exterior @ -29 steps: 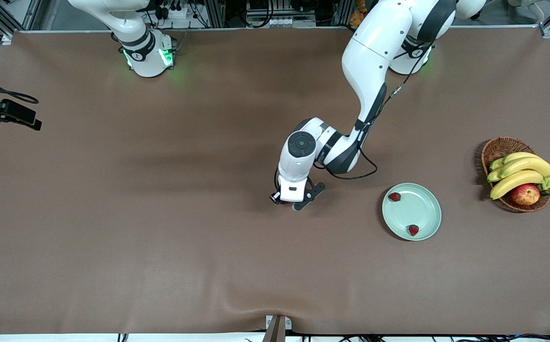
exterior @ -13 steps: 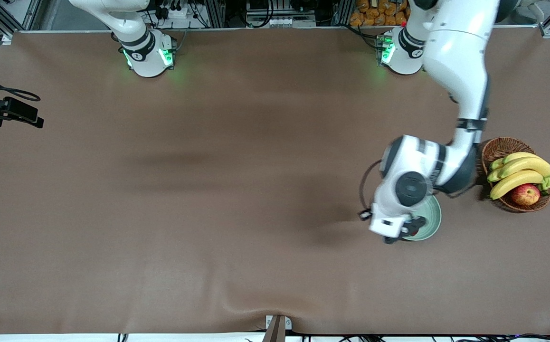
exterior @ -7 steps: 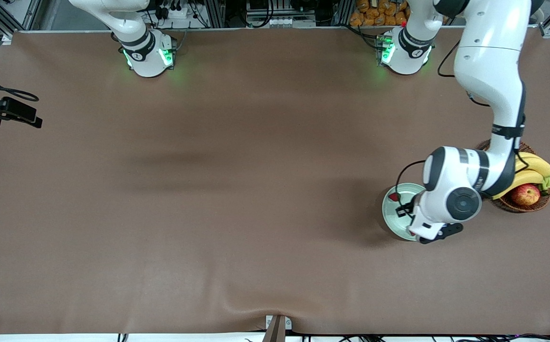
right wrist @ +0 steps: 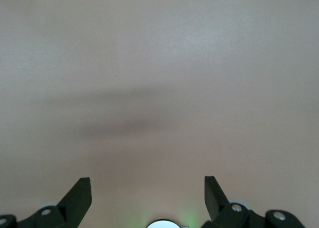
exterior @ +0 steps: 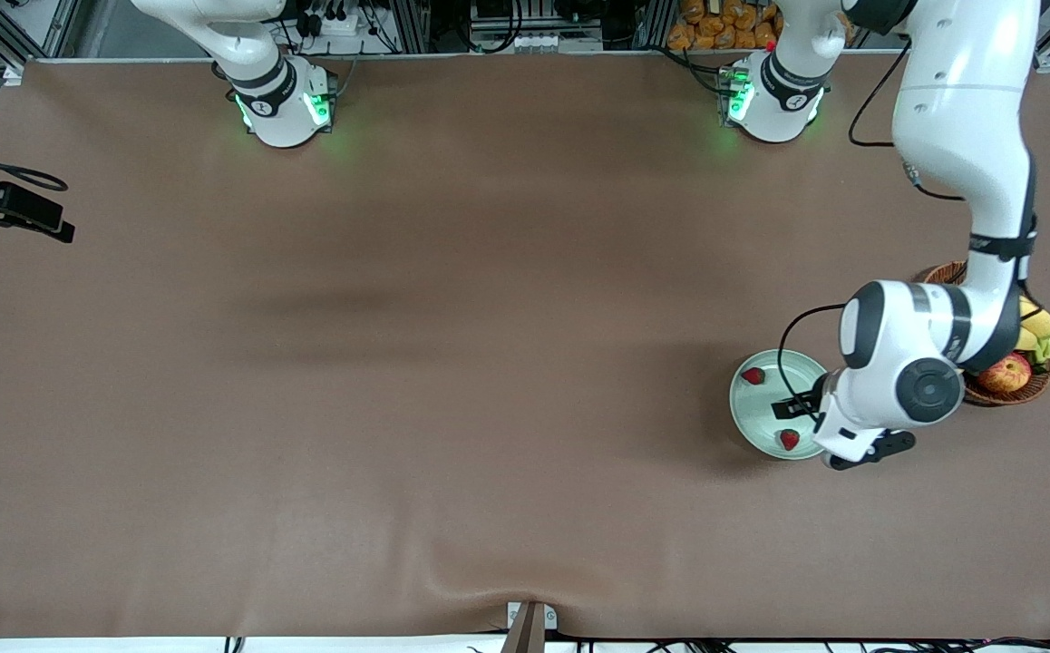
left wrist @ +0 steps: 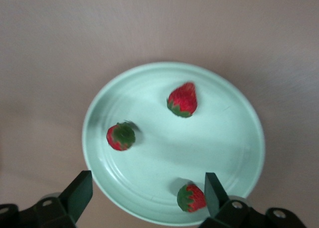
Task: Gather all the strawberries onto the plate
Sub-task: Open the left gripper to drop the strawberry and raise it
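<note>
Front view showed table (exterior: 452, 363), then left arm (exterior: 960, 136) reaching over plate (exterior: 752, 413) beside basket (exterior: 951, 277) of bananas (exterior: 1037, 331) and apple (exterior: 1006, 372) at left arm's end. Left wrist view showed left gripper (left wrist: 144, 195) hovering above plate (left wrist: 234, 138), jaws spread wide and empty, with three strawberries (left wrist: 183, 99) (left wrist: 120, 136) (left wrist: 191, 197) lying apart inside. Right wrist view showed right gripper (right wrist: 147, 195) waiting over bare table, jaws likewise spread and empty.
</note>
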Tool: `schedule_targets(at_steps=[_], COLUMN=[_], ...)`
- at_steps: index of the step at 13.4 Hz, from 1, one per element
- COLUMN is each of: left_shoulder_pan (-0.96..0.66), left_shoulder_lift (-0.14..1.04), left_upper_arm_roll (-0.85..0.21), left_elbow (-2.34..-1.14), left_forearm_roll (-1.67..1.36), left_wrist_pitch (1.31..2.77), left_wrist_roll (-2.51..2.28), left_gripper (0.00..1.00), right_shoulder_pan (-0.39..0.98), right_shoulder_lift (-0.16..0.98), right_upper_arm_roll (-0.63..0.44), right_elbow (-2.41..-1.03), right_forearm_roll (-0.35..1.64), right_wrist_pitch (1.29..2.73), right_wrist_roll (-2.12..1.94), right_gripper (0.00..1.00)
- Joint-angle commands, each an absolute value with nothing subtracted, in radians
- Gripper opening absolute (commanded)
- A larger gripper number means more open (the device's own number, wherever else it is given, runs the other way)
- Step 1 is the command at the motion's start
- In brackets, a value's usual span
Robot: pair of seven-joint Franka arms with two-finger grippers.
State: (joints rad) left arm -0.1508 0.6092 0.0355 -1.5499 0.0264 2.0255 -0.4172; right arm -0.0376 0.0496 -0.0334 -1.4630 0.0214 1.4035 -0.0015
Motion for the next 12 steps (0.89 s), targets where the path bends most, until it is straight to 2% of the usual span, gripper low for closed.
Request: schedule_targets(at_steps=[1,9,12], left_shoulder_pan=[-0.127,-0.123,-0.123], left_shoulder_lift=[0.464,0.243,0.175], left_upper_arm_roll=[0.028,0.015,-0.005], left_elbow=[-1.575,-1.555,-1.557], left_forearm_roll=[0.052,0.038,0.038], left_wrist_pitch=[1.976,1.842,1.748], left_wrist_roll=[-0.385,-0.383,-0.368], left_gripper=[1.00,1.00,1.00], right_shoulder_pan=[-0.035,-0.031,-0.032], right_shoulder_lift=[0.028,0.031,0.029], right_upper_arm_roll=[-0.032,-0.029,-0.031], right_elbow=[-1.460,-1.439,-1.437], right_forearm_roll=[0.021,0.025,0.023], right_wrist_pitch=[1.391,1.391,1.388], right_wrist_roll=[0.001,0.003,0.003], right_gripper=[1.00,1.00,1.00])
